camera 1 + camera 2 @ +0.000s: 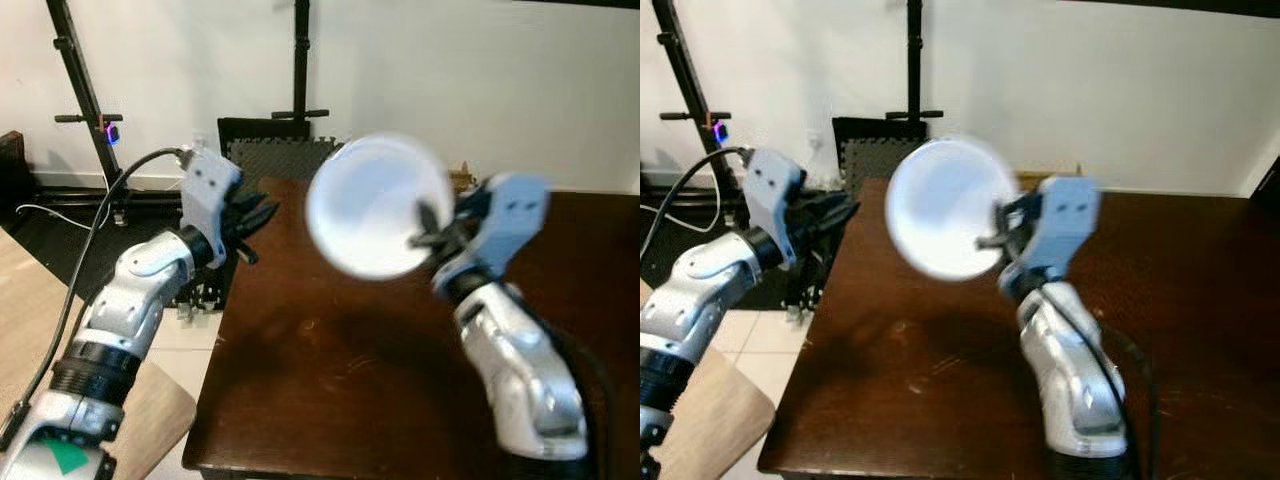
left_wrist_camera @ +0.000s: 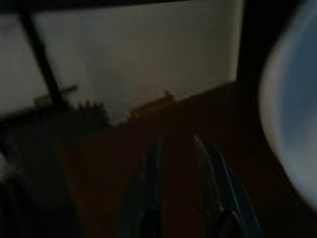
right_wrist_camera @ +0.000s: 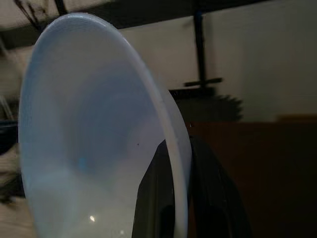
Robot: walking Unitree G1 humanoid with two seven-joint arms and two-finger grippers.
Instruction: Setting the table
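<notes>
White bowl point(image 1: 375, 205) blurred, rim pinched by right hand point(image 1: 428, 232)

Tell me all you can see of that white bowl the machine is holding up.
The white bowl is round, plain and smooth, perhaps plastic or glazed. It looks empty, is blurred, and is tipped on edge in the air above the dark wooden table. The right gripper pinches its rim, one black finger on each side. Nothing else touches it.
</notes>
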